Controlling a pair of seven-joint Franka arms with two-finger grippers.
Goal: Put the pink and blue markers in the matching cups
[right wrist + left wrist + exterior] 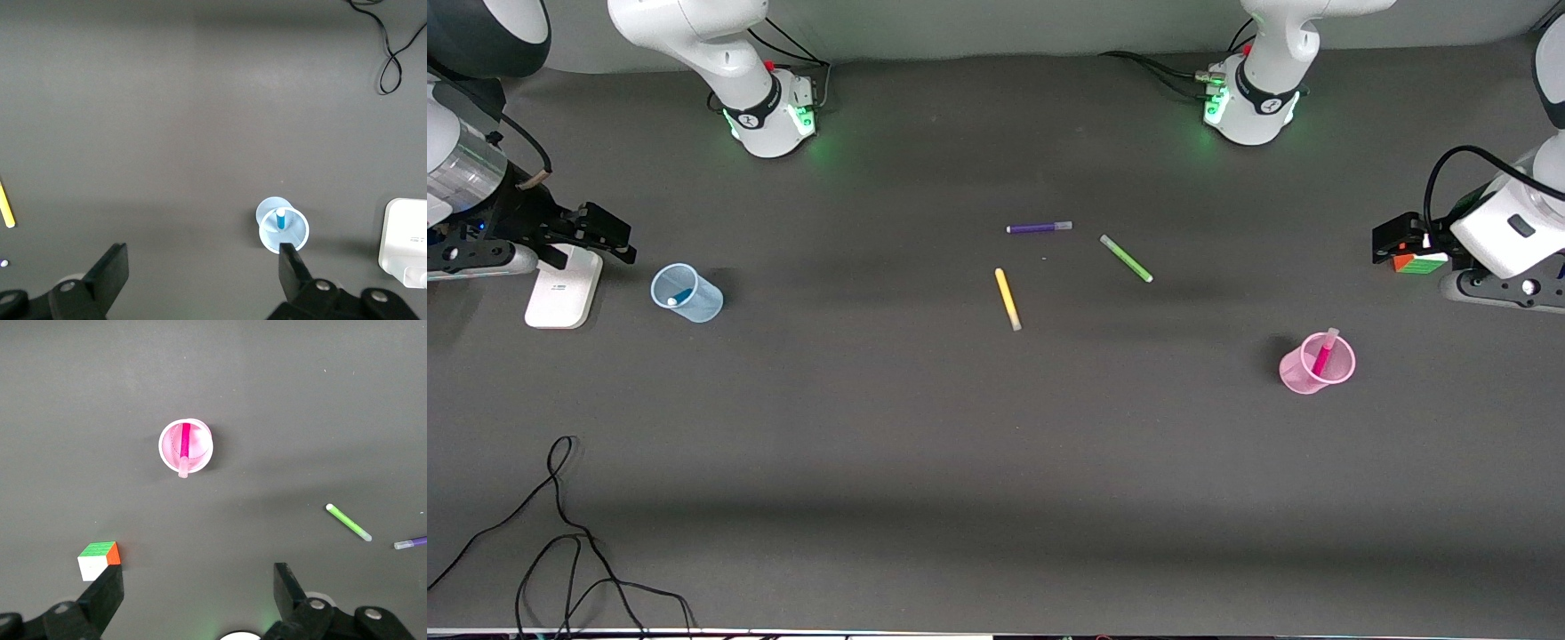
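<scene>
The pink marker stands tilted in the pink cup toward the left arm's end of the table. They also show in the left wrist view, marker in cup. The blue marker sits inside the pale blue cup toward the right arm's end, and the right wrist view shows marker in cup. My left gripper is open and empty over a colour cube. My right gripper is open and empty over a white device beside the blue cup.
A purple marker, a green marker and a yellow marker lie mid-table. A colour cube sits under the left gripper. A white device lies beside the blue cup. A black cable trails near the front edge.
</scene>
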